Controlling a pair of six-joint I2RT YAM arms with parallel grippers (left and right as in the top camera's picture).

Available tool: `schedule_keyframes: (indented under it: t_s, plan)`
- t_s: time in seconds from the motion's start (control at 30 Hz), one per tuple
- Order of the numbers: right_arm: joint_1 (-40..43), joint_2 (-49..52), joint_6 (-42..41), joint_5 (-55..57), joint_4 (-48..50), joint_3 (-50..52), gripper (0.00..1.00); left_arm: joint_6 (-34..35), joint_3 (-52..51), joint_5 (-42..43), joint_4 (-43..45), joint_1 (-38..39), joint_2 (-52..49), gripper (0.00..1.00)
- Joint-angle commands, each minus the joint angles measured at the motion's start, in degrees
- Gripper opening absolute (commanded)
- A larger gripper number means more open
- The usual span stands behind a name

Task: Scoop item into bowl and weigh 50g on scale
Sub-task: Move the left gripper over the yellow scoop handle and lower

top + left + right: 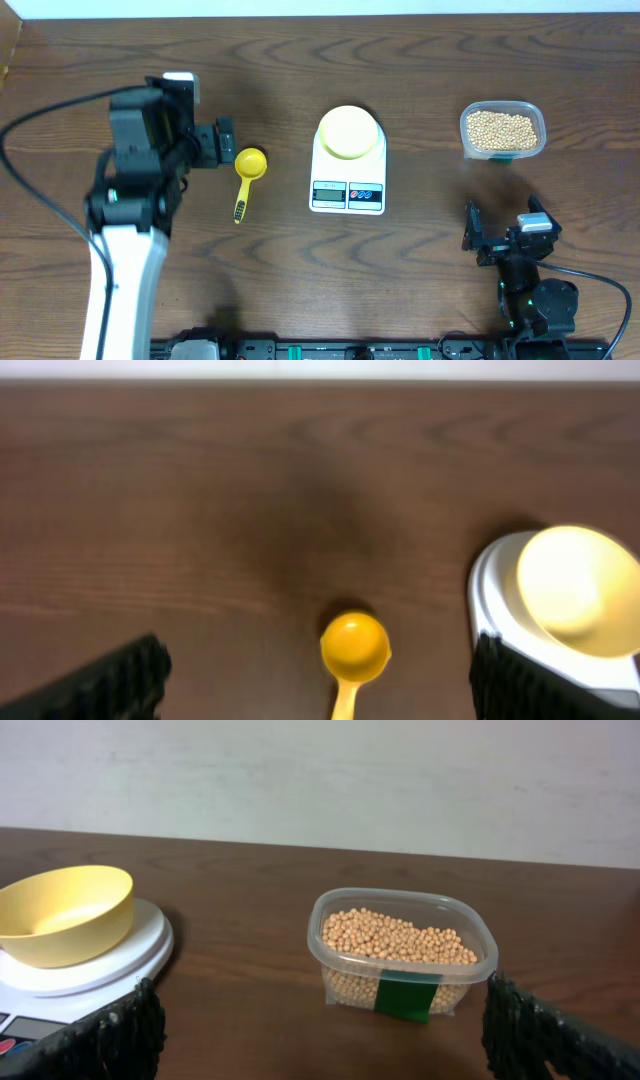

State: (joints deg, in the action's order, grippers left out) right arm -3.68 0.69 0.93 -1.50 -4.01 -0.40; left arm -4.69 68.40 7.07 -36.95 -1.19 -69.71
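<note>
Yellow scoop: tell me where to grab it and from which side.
Probably the handle of the scoop, from straight above, jaws either side. It lies flat on the table; the handle is long and thin, the round cup wider.

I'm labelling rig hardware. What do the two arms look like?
Left arm: black joints, one white link, a black cable looping off. Right arm: all black, with a thin black cable. Fingers on both are ribbed black.
</note>
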Motion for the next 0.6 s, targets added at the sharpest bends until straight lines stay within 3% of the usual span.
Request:
schedule_keyframes:
  t_s: [0.0, 0.23, 0.5, 0.53, 0.57]
  plan:
    - [0.1, -0.3, 0.9, 0.0, -0.2, 0.1, 0.99, 0.1, 5.2, 1.2, -5.0, -1.5, -6.8, 0.98]
    - [0.1, -0.3, 0.9, 0.0, -0.2, 0.1, 0.99, 0.7, 5.7, 3.0, -7.3, -1.6, -17.9, 0.98]
    - [0.1, -0.3, 0.9, 0.0, -0.2, 0.1, 0.99, 0.7, 5.7, 5.6, -7.0, -1.6, -22.9, 1.00]
    - [0.1, -0.3, 0.9, 0.0, -0.2, 0.1, 0.99, 0.7, 5.5, 6.8, -7.2, -1.6, -23.2, 0.87]
    - [0.1, -0.3, 0.9, 0.0, -0.2, 0.1, 0.99, 0.8, 5.2, 8.2, -7.4, -1.6, -23.5, 0.61]
